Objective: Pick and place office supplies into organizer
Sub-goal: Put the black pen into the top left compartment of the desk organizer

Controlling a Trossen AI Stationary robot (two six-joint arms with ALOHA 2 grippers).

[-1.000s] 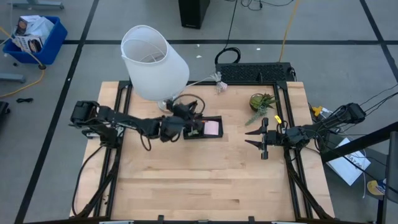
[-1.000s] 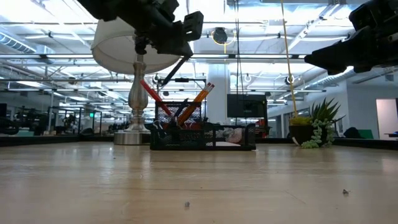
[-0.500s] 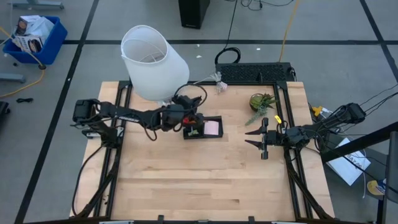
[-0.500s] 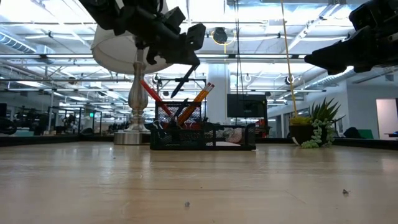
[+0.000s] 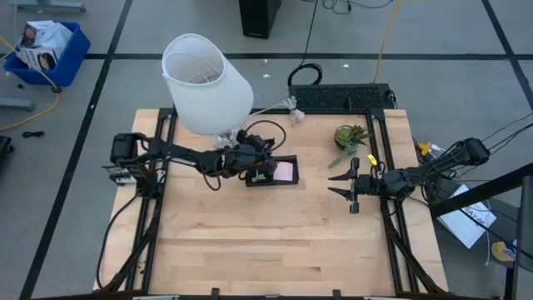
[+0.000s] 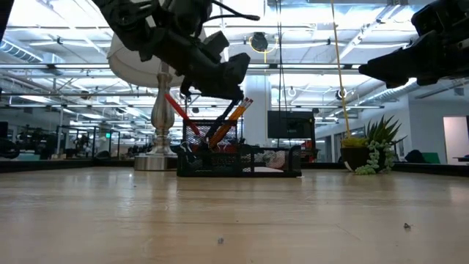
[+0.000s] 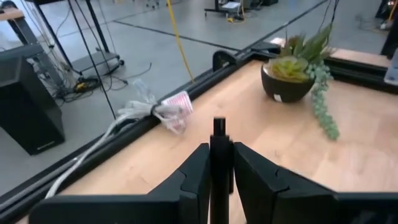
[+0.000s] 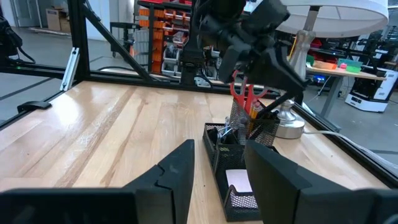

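The black pen [image 7: 219, 163] stands pinched between the left gripper's [image 7: 217, 167] fingers, right above the organizer's [image 6: 242, 161] pen cup; its lower end is hidden. Red scissors [image 6: 176, 110] and an orange pencil [image 6: 236, 113] poke up there (the arm covers the cup from above). The right gripper [image 5: 340, 183] waits near the plant [image 5: 350, 137], fingers apart.

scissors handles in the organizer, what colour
Red scissors handles, clearest in the right wrist view.
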